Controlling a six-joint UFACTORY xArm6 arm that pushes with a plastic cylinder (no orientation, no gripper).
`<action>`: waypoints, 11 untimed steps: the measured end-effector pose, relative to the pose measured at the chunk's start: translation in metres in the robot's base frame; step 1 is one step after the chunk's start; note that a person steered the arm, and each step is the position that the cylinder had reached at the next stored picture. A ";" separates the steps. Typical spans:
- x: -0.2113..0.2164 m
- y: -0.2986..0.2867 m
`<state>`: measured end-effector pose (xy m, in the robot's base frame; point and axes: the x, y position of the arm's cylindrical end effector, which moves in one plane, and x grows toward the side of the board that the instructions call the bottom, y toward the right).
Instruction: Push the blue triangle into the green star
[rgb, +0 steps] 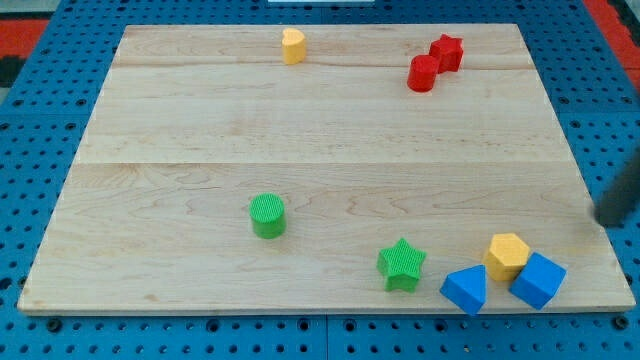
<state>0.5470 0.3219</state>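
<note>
The dark rod (618, 200) enters at the view's right edge as a blurred streak and is cut off there, so my tip (601, 221) can only be placed roughly, off the wooden board's right side and well apart from the blocks. The yellow hexagonal block (507, 255) is partly hidden by the blue cube (538, 280) and touches the blue triangle block (466, 289).

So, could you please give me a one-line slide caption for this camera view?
My tip waits off the board's right edge, while the blue triangle sits just right of the green star.
</note>
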 end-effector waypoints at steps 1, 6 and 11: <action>0.057 0.021; 0.071 -0.113; 0.072 -0.243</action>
